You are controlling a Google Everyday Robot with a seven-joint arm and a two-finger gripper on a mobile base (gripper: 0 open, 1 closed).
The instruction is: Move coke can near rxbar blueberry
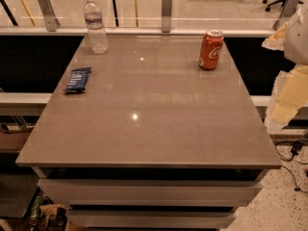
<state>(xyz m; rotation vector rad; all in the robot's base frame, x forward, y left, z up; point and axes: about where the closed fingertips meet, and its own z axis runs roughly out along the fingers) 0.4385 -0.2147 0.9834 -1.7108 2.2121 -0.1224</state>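
The coke can, red-orange with white script and a silver top, stands upright near the far right corner of the grey table. The rxbar blueberry, a flat dark blue wrapper, lies near the table's left edge. The two are far apart, across the table's width. My gripper, a pale cream and white shape, hangs off the table's right side, right of and nearer than the can, touching nothing.
A clear plastic water bottle stands upright at the far left corner of the table. A glass railing with metal posts runs behind the table. Cables lie on the floor at right.
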